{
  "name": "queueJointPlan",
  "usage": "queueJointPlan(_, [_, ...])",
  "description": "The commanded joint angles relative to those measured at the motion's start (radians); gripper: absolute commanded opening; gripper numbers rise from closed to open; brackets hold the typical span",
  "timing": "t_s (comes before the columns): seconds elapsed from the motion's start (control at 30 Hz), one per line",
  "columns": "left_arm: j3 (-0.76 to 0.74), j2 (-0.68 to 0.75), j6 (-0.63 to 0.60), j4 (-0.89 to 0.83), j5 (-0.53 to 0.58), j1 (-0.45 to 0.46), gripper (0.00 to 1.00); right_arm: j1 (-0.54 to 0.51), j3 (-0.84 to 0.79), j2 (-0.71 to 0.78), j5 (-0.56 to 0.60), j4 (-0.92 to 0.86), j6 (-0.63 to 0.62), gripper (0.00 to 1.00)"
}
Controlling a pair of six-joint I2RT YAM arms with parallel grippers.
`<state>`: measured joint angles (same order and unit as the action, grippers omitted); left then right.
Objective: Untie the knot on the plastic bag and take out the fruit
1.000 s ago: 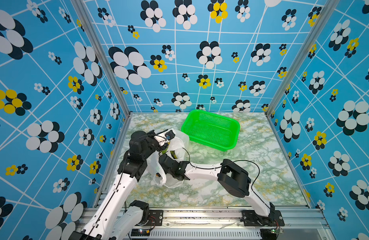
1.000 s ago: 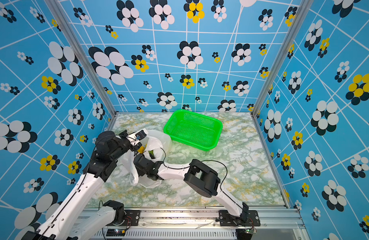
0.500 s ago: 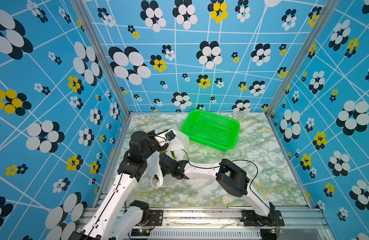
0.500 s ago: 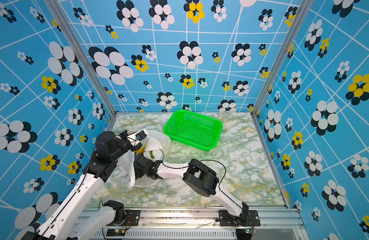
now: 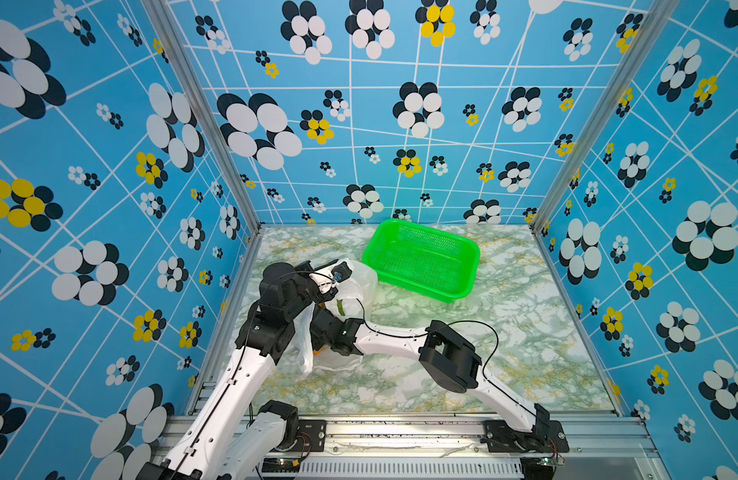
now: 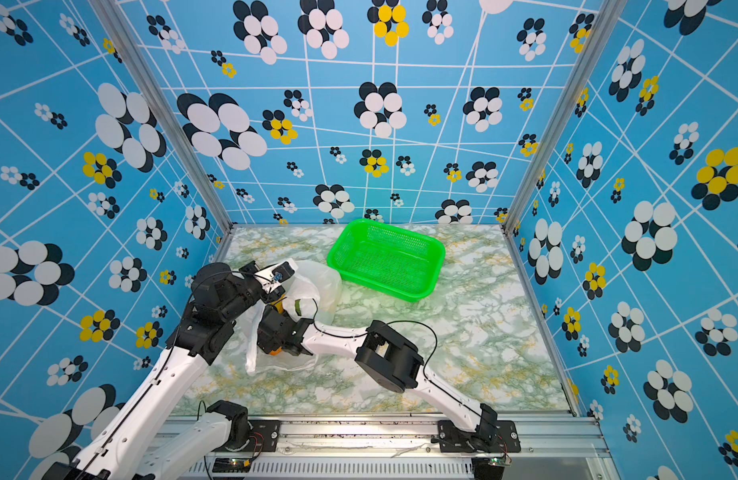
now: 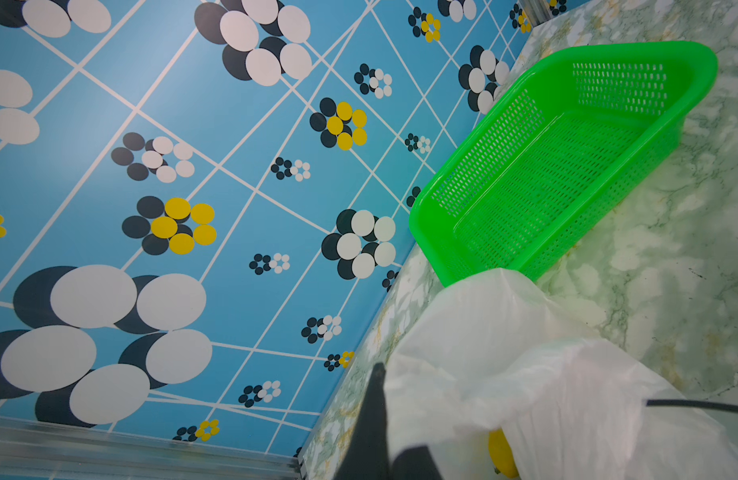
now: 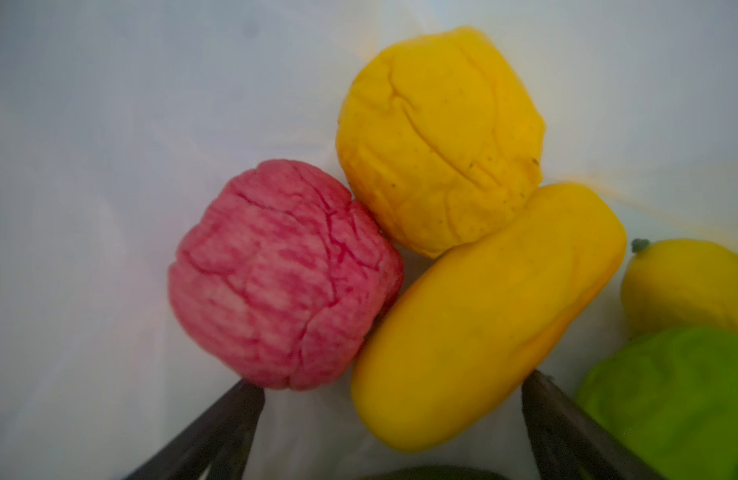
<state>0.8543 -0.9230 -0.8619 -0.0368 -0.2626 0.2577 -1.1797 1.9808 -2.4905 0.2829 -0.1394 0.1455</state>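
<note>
1. In both top views the bag [image 5: 361, 286] sits left of centre on the table [image 5: 504, 332]. The green basket [image 5: 475, 255] is just up and to the right of it, with nothing in it that I can see.
2. The left gripper [image 5: 328, 293] is closed tight and looks pinched on the bag's rim, holding the mouth up. I can't spot a knot anywhere.
3. The right gripper [image 8: 392, 382] is poked inside the bag, fingers wide apart, gripping nothing. It's clearly the nearer arm for the fruit.
4. The key bit is the long yellow fruit [image 8: 483, 316]. Its near end is right in the gap between the fingers, but its long axis slants across that gap, so I reckon closing now would catch it at an angle.
5. It's crowded in there. The pink fruit [image 8: 284, 274] touches the long one just off one fingertip, and the round yellow fruit [image 8: 438, 137] is wedged behind both. The green fruit [image 8: 674, 395] sits beside the other finger and could get nudged.
</note>
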Motion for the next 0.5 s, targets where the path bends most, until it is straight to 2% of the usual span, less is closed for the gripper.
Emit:
queueJointPlan(0.0, [-0.011,0.018,-0.008,0.026,-0.019,0.004,0.0,0.011,-0.086,-0.01,0.044,-0.18,-0.001,0.91])
queueJointPlan(0.13, [-0.012,0.02,-0.008,0.026,-0.018,0.004,0.0,0.011,-0.145,0.096,0.074,-0.194,0.102,0.83])
queueJointPlan(0.3, [-0.017,0.021,-0.011,0.029,-0.008,0.003,0.0,0.012,-0.25,0.248,0.162,-0.238,0.227,0.83])
queueJointPlan(0.47, [-0.02,0.018,-0.017,0.03,-0.003,0.002,0.0,0.011,-0.317,0.308,0.277,-0.291,0.287,0.82])
